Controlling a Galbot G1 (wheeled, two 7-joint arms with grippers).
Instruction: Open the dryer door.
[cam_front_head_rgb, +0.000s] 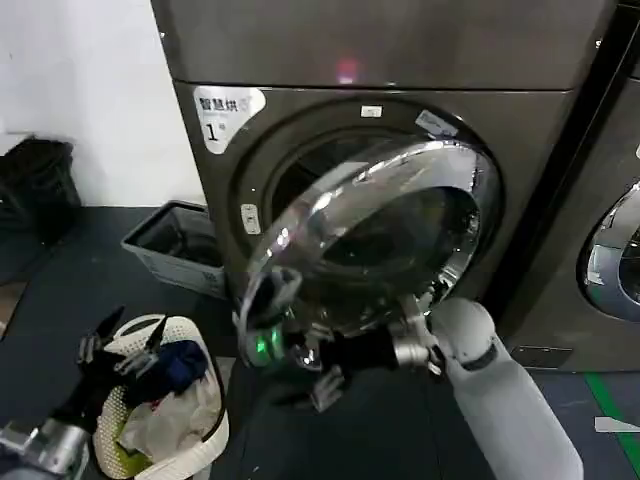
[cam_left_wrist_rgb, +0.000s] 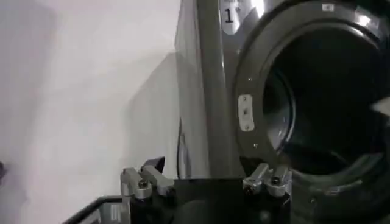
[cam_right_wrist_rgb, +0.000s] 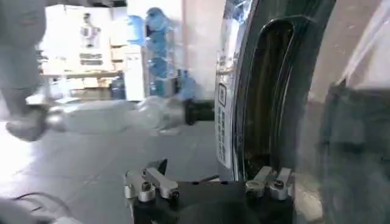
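We're mid-swing on the opening step: the dryer door, a big round porthole w/ wide shiny chrome rim and dark tinted glass centre, is standing partly open, hinged on the side toward the neighbouring machine, its free edge swung out toward us. Behind it the dryer, a dark grey-brown metal front-loader w/ a white label marked "1", is showing part of its round opening and dim drum.

The right gripper is sitting at the door's lower free edge, green light glowing on it; in the right wrist view the chrome rim is running just beside the fingers, which are looking spread, w/ no firm clamp visible, so we're judging it's hooking or pushing rather than pinching.

The left gripper is parked low, fingers apart, over a white perforated plastic laundry basket holding clothes.

Next, we reckon: keep sweeping the edge outward along the hinge arc. Chrome's slick and curved, so contact could slip.
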